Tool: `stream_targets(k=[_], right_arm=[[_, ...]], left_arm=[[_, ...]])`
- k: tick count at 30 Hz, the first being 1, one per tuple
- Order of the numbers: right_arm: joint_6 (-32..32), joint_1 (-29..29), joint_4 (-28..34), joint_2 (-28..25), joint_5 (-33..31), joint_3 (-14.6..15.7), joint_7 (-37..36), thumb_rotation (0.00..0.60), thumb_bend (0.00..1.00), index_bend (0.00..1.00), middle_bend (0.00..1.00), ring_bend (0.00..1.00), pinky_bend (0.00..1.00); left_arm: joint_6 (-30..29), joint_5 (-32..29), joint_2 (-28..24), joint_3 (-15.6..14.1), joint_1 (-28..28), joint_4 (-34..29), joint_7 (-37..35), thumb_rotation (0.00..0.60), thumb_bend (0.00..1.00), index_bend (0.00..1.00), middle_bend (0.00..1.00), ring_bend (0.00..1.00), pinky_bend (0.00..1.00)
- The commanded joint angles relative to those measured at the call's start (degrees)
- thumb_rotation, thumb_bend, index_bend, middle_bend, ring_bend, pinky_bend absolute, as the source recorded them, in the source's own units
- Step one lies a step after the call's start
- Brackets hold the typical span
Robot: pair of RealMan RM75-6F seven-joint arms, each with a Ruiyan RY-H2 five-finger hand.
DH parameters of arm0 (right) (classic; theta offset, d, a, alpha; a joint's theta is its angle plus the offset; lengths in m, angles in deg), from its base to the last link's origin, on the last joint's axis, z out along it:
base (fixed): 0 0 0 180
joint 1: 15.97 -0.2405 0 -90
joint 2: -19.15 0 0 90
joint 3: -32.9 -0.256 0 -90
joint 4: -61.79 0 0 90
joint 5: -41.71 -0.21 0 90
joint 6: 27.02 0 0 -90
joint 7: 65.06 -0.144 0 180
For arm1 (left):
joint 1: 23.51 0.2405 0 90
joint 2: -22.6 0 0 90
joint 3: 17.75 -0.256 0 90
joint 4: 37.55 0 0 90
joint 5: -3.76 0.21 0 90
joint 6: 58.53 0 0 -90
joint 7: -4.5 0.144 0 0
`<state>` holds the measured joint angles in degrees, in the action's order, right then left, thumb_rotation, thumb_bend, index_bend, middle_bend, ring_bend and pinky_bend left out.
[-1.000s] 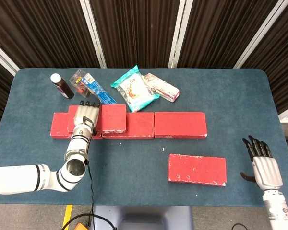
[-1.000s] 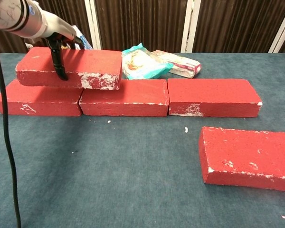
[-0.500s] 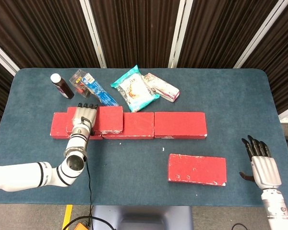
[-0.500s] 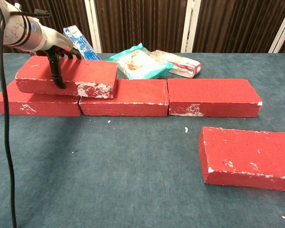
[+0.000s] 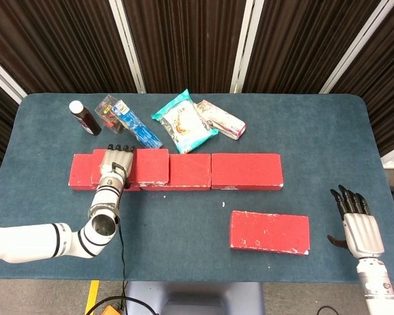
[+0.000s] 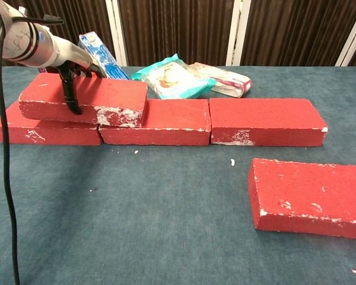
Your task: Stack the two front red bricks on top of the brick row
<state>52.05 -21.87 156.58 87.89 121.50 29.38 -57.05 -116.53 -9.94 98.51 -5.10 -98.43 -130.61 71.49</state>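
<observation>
Three red bricks form the row (image 5: 246, 172) across the table's middle, shown in the chest view as a row (image 6: 264, 122) too. A further red brick (image 5: 151, 164) lies on top of the row's left end, over the seam of the left and middle bricks (image 6: 107, 95). My left hand (image 5: 113, 164) grips this top brick, fingers over its top and thumb down its front face (image 6: 69, 98). Another red brick (image 5: 269, 231) lies flat at the front right (image 6: 311, 199). By the table's front right edge, my right hand (image 5: 360, 223) is open and holds nothing.
Behind the row lie a dark bottle (image 5: 84, 118), a blue pack (image 5: 134, 128), a teal snack bag (image 5: 184, 123) and a pink-white packet (image 5: 220, 119). A black cable (image 6: 6, 196) hangs from my left arm at the left. A white crumb (image 5: 223, 205) sits before the row.
The brick in my left hand has come down and slightly left, from hovering above the row to lying on it. My right hand has stayed put.
</observation>
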Motion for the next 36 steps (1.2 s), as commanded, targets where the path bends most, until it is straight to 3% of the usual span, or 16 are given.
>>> stream_targets(k=[1, 16, 36], right_arm=[[0.1, 0.0, 0.0, 0.0, 0.1, 0.0, 0.1, 0.6, 0.0, 0.08, 0.03, 0.0, 0.0], [-0.2, -0.1, 0.2, 0.2, -0.3, 0.0, 0.6, 0.6, 0.0, 0.08, 0.03, 0.0, 0.0], [-0.8, -0.4, 0.3, 0.2, -0.5, 0.2, 0.7, 0.6, 0.0, 0.09, 0.03, 0.0, 0.0]], left_arm=[[-0.2, -0.1, 0.2, -0.1, -0.1, 0.0, -0.1, 0.6, 0.24, 0.0, 0.04, 0.0, 0.02], [-0.3, -1.3, 1.1, -0.2, -0.4, 1.2, 0.0, 0.6, 0.21, 0.0, 0.0, 0.0, 0.02], [-2.1, 1.7, 2.3, -1.1, 0.0, 2.6, 0.7, 0.6, 0.21, 0.0, 0.0, 0.0, 0.02]])
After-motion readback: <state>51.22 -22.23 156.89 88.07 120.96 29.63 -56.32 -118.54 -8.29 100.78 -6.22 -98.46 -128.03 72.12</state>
